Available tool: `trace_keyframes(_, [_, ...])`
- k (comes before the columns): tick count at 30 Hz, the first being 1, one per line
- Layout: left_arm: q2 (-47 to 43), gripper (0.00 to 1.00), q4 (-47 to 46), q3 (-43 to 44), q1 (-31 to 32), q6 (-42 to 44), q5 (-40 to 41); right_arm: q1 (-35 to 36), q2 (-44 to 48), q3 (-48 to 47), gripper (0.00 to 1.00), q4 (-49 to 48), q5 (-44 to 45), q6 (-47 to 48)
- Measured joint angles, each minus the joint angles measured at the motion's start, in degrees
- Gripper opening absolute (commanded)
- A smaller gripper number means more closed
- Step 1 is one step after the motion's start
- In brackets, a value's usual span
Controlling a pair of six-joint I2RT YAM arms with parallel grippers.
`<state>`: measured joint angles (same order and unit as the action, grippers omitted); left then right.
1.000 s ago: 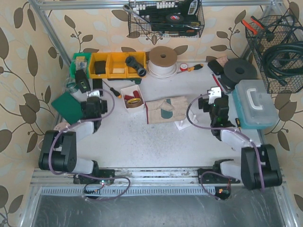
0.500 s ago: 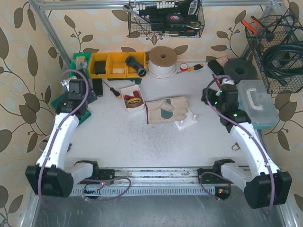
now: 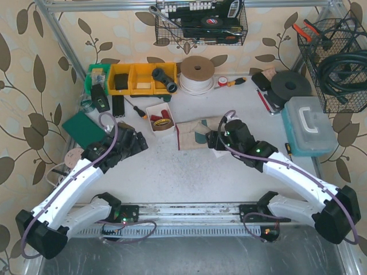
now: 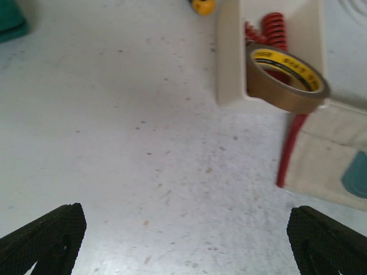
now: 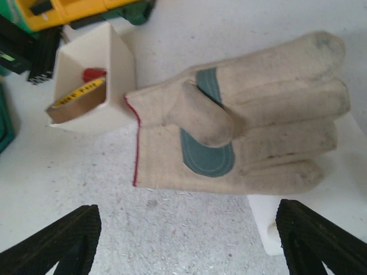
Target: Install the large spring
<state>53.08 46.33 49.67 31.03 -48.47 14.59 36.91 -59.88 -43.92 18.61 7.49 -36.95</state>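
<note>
Springs (image 4: 274, 27) behind tape roll (image 4: 287, 80) show coils only from left wrist.

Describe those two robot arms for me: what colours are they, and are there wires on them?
The left arm and right arm match: slim white tubes with chunky black joints. A thin purple cable loops along each. The left tool and right tool each end in two black, rough-textured fingers. A small green light glows on the right arm.
</note>
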Motion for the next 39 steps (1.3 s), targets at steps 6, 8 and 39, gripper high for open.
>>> trace_keyframes(6, [-3.8,0.98,-8.5,-5.3,6.6,-2.2,0.3,0.0,-4.4,-1.6,0.85,5.1,1.8,-2.0])
trace_keyframes(8, [-5.7,0.98,-11.1,-8.1,9.6,-2.7,0.6,0.0,-5.5,-3.0,0.85,6.5,1.8,-2.0])
trace_keyframes(39, [1.7,0.93,-33.7,-11.9,12.1,10.6,-2.9,-1.0,-34.6,-19.5,0.78,3.6,1.6,-1.1])
